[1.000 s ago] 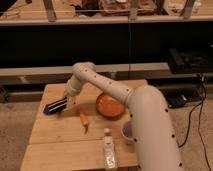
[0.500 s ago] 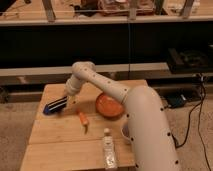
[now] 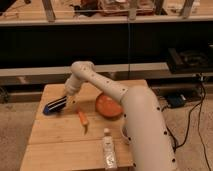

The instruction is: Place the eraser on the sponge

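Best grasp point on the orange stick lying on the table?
Grip it mid-length from above, closing across its narrow width. The orange stick lies flat on the table, long and thin, so the ends offer less hold. The tool is at the eraser, away from the stick.

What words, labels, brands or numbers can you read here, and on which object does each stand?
None can be read.
Anything printed on the bottle is too small to read.
The pincer, at the eraser and sponge, shows no text.

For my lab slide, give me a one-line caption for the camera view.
Robot gripper at the eraser lying over the sponge on a wooden table, orange bowl nearby.
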Robot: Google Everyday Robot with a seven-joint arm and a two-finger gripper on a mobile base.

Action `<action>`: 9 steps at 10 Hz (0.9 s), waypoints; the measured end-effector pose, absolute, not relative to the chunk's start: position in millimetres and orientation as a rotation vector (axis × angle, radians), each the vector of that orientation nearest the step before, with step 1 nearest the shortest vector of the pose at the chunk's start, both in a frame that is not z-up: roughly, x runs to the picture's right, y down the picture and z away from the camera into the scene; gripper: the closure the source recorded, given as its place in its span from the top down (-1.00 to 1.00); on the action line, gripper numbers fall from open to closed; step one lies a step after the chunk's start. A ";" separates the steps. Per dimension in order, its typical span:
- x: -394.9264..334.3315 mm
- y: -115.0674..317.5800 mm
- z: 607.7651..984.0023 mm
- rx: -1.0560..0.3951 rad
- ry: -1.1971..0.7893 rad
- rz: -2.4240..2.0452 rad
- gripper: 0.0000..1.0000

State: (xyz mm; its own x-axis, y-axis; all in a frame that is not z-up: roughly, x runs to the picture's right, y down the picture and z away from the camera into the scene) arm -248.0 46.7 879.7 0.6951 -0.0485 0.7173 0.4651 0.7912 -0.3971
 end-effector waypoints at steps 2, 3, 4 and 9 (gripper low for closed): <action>-246.9 45.2 882.7 -0.601 -0.756 -0.308 -0.37; -247.1 44.6 883.5 -0.601 -0.756 -0.308 -0.37; -248.2 44.6 884.1 -0.601 -0.757 -0.310 -0.37; -248.7 41.8 886.8 -0.602 -0.761 -0.315 0.04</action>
State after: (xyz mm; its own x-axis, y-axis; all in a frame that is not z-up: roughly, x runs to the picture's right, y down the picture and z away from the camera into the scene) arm -248.7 41.8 886.8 0.6891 -0.0534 0.7226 0.4733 0.7884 -0.3931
